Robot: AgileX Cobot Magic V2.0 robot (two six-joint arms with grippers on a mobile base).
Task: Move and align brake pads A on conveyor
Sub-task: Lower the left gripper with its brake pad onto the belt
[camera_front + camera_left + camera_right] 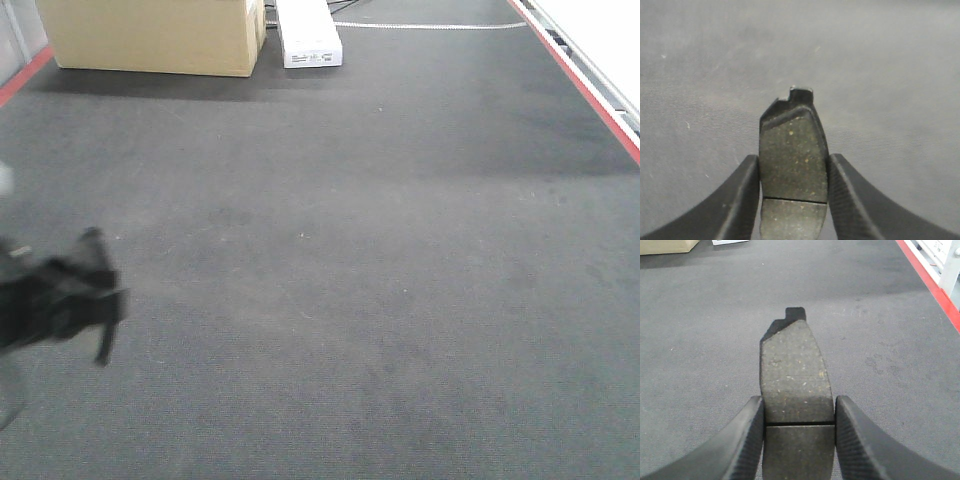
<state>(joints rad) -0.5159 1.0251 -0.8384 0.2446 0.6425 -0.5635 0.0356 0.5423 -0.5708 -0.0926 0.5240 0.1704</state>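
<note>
Although both arms are loaded, no pad lies set down on the conveyor (380, 250) in any view, so I judge placement and alignment not yet begun.

Left gripper (794, 161): jaws closed on a brake pad (792, 132), gripping its long sides beside the cross groove, with the notched end pointing away over the belt.
Right gripper (799, 402): jaws likewise closed on a second brake pad (795, 360), held in the same way.
Neither pad touches the belt.
Further pads are not in view.

Room: the front view shows a broad bare stretch of belt ahead.
Limits: the red edge strip (590, 90) on the right side, and at the far end a cardboard box (150, 35) with a white unit (308, 35) just beside it.
Both stand well apart from the grippers.
Judgement: ample space for a row mid-belt; keep off the strip.
</note>
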